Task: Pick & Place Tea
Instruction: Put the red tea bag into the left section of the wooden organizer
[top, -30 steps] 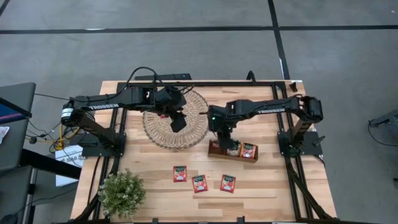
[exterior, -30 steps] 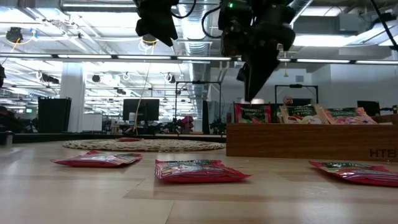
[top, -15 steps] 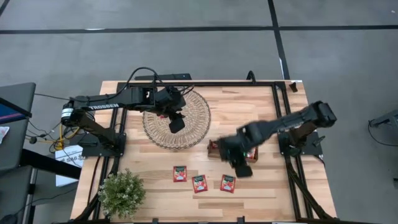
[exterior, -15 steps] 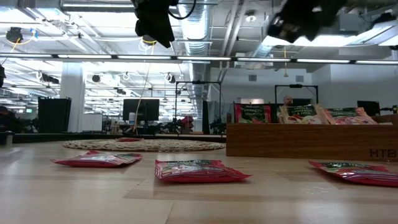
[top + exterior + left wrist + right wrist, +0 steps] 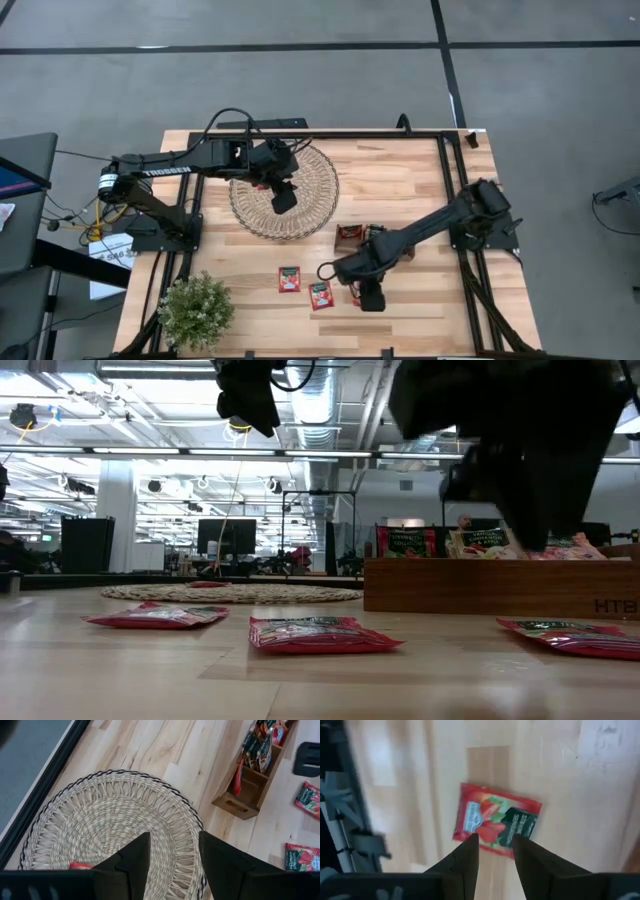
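Three red tea sachets (image 5: 289,280) lie flat (more stand in tray).

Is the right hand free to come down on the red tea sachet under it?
Probably yes: the right hand hangs open above the red tea sachet, which lies flat on bare table with nothing between.

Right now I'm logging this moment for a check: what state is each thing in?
Left gripper: open, empty, above the wicker mat.
Right gripper: open, empty, over a red sachet lying flat on the table.
Two other red sachets: flat on the table, untouched.
Wooden tray: upright, holds standing sachets.
Wicker mat: flat, a red sachet on it.
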